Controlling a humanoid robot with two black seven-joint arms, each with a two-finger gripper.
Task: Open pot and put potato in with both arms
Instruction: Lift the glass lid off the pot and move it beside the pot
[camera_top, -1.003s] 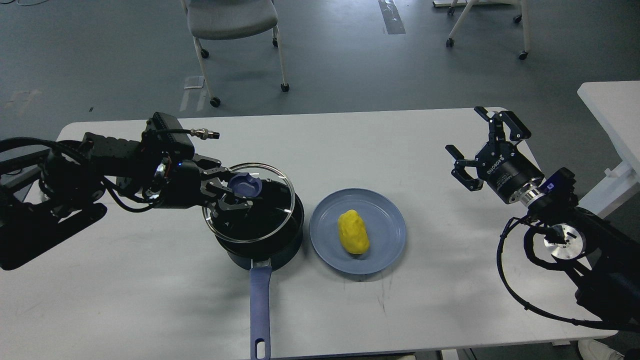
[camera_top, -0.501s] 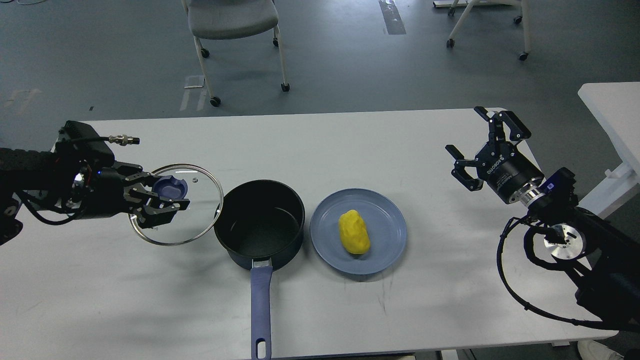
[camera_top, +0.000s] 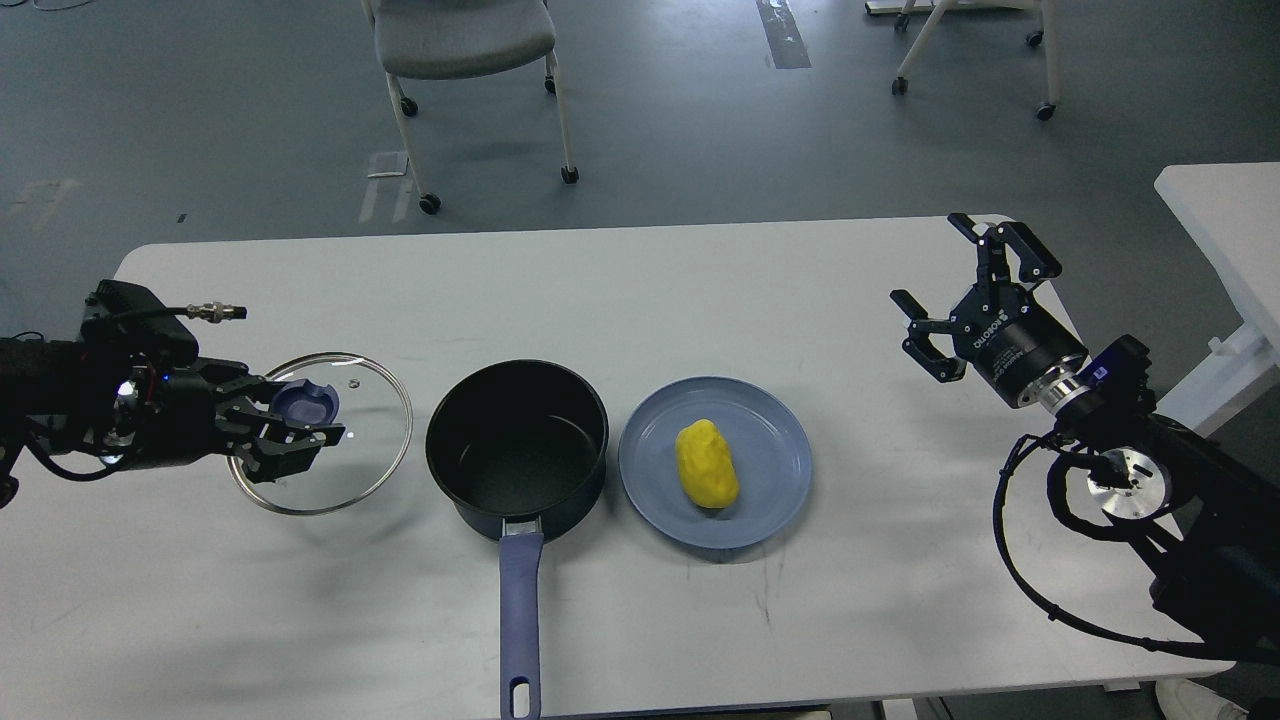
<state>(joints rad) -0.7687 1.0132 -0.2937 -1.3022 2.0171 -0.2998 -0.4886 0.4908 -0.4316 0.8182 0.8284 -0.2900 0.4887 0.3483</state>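
White table (camera_top: 640, 290), grey floor (camera_top: 200, 120), wheeled chair (camera_top: 465, 40)

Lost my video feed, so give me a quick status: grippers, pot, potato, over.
Left gripper shut on lid, held left of pot. Right gripper open, empty. Pot open; potato on plate. Nothing in the way.

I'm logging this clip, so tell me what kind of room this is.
Probably an office or lab space, not a kitchen: a grey wheeled chair stands on a bare grey floor, and the pot sits on a plain white table.
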